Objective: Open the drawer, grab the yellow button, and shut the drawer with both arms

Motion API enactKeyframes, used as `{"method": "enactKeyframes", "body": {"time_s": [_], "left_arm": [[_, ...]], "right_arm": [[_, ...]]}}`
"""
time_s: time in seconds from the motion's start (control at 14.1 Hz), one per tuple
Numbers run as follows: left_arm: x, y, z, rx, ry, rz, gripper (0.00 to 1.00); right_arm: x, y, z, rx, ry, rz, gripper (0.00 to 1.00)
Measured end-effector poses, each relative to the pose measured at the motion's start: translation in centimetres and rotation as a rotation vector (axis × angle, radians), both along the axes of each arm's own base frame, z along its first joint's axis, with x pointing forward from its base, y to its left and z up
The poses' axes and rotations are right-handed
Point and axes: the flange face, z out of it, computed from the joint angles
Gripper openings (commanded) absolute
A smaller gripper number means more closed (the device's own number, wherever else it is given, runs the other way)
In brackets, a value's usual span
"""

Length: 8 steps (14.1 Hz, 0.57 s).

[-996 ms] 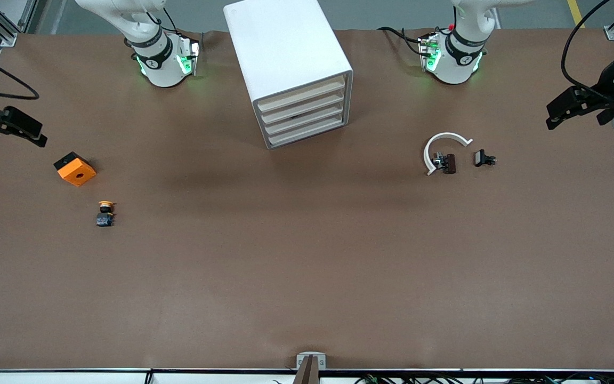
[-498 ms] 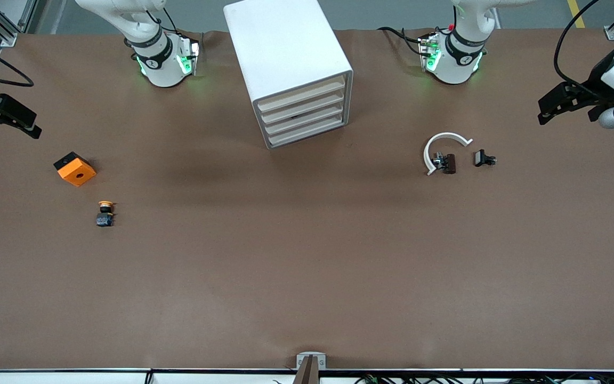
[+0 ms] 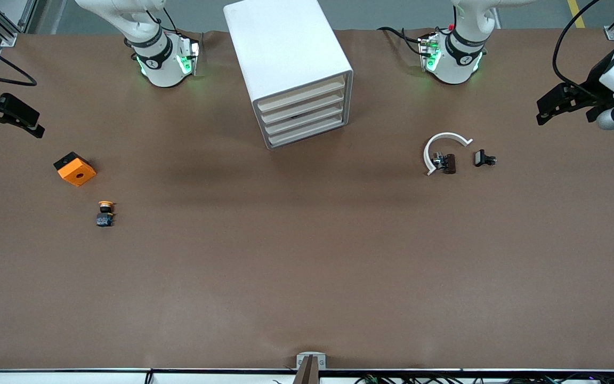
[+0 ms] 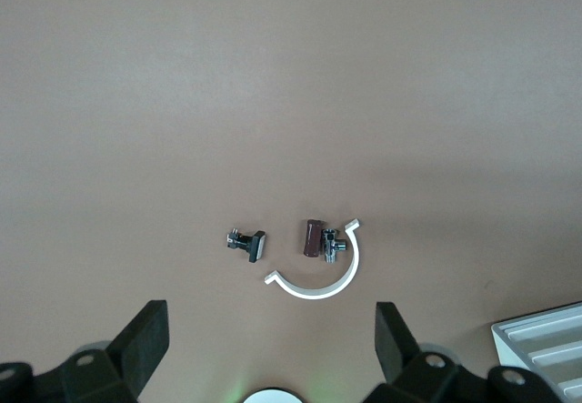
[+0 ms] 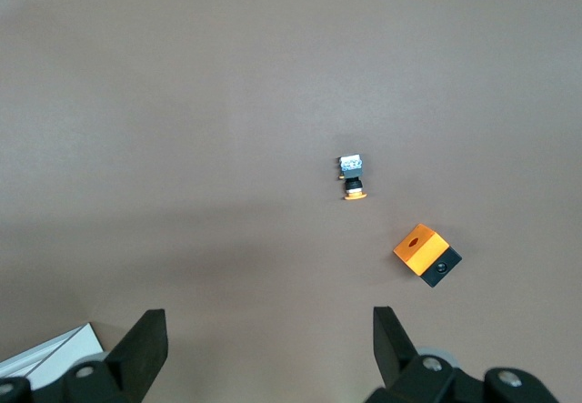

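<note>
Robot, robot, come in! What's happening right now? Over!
Left gripper open, right gripper open, each high over its table end. Drawers all shut. Button on table near orange block. Nothing blocking.

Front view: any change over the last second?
Only the arms shifted. The left tool, at the left arm's end of the table, moved slightly inward; the right tool, at the other end, drifted slightly up-view. Both open, empty. Cabinet, button and orange block unmoved.
</note>
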Motion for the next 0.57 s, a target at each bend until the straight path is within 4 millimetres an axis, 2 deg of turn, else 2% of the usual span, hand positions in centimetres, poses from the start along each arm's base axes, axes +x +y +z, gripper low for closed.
{"method": "enactKeyframes", "body": {"time_s": [0.57], "left_arm": [[0.57,-0.27,0.14,-0.003,-0.006,-0.006,1.00]], "right_arm": [[0.01,-0.02,0.03,0.000,-0.001,0.000,1.00]]}}
